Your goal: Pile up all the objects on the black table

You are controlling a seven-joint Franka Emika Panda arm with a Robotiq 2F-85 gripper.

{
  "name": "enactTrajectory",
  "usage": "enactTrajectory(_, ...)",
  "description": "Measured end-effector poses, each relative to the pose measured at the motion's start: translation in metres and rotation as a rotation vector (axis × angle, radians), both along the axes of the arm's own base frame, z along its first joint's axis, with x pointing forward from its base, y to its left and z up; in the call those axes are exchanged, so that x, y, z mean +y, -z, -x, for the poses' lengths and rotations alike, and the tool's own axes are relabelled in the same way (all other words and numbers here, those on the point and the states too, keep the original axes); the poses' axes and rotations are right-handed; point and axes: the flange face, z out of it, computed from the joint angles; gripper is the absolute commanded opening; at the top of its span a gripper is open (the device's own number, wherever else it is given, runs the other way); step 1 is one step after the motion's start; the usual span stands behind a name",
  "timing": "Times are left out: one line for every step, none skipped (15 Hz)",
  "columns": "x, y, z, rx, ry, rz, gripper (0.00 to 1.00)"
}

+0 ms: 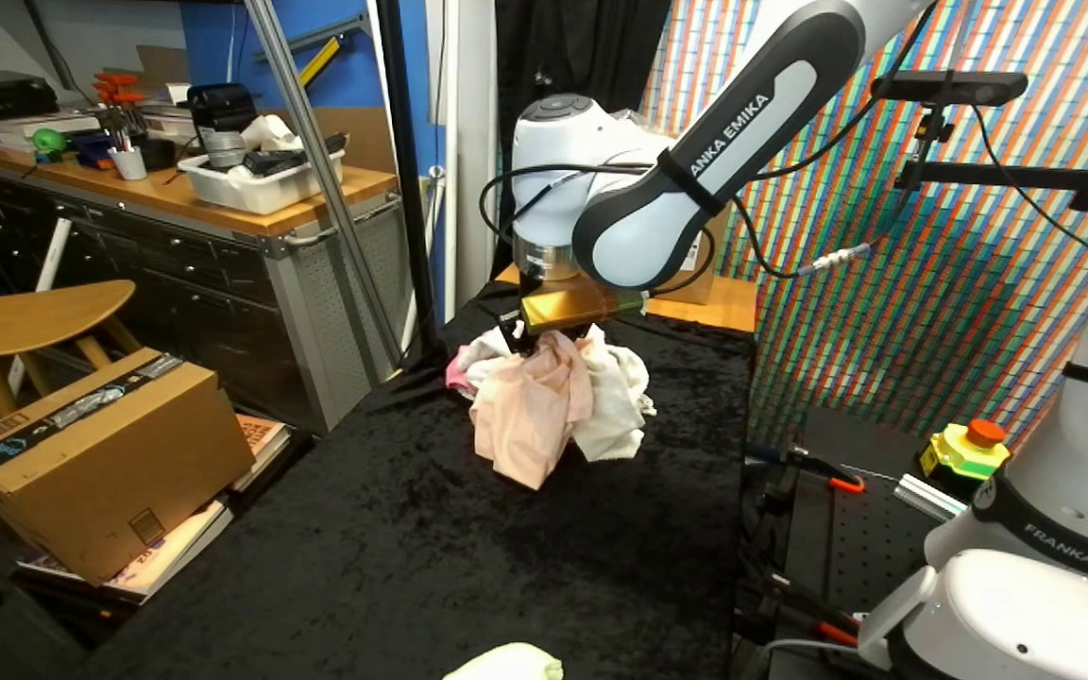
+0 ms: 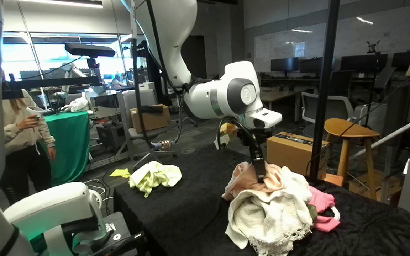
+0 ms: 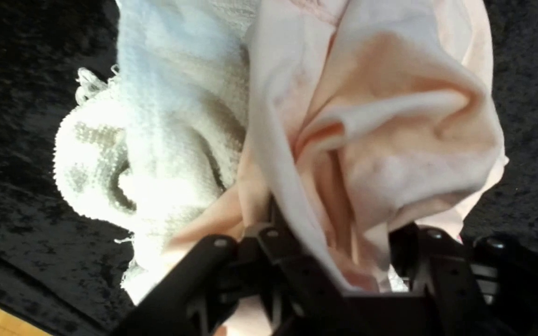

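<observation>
A peach cloth (image 1: 535, 406) lies bunched over a fringed white cloth (image 1: 615, 397) on the black table (image 1: 506, 567). It also shows in an exterior view (image 2: 242, 176) and the wrist view (image 3: 414, 154). A bright pink piece (image 2: 324, 202) with a white loop sticks out beside the white cloth. A pale yellow-green cloth (image 2: 155, 176) lies apart near the table's edge; only part shows in an exterior view (image 1: 511, 663). My gripper (image 3: 336, 238) points down into the peach cloth. Its fingers stand apart with peach folds between them; the tips are hidden in the cloth.
A bright yellow piece (image 2: 120, 173) shows by the table's edge near the pale yellow-green cloth. A cardboard box (image 1: 110, 453) and a wooden stool (image 1: 34, 316) stand beside the table. A second arm (image 1: 1063, 472) stands at another side. A black frame post (image 2: 322, 89) rises beside the table.
</observation>
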Motion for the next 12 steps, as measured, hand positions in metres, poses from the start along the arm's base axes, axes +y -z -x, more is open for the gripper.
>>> enactTrajectory(0.003, -0.004, 0.001, 0.006, -0.018, 0.006, 0.93)
enactTrajectory(0.006, -0.009, 0.002, 0.010, -0.034, 0.013, 0.99)
enactTrajectory(0.009, -0.015, 0.004, 0.015, -0.051, 0.022, 1.00)
enactTrajectory(0.012, -0.023, 0.006, 0.018, -0.067, 0.033, 1.00)
enactTrajectory(0.014, -0.031, 0.008, 0.020, -0.082, 0.044, 1.00)
enactTrajectory(0.016, -0.040, 0.010, 0.021, -0.099, 0.056, 1.00)
enactTrajectory(0.018, -0.049, 0.013, 0.022, -0.114, 0.070, 1.00)
enactTrajectory(0.019, -0.057, 0.016, 0.024, -0.125, 0.081, 1.00)
enactTrajectory(0.020, -0.064, 0.019, 0.028, -0.134, 0.089, 1.00)
enactTrajectory(0.021, -0.070, 0.023, 0.034, -0.145, 0.095, 0.99)
enactTrajectory(0.023, -0.075, 0.027, 0.045, -0.159, 0.102, 1.00)
enactTrajectory(0.024, -0.079, 0.033, 0.059, -0.178, 0.108, 1.00)
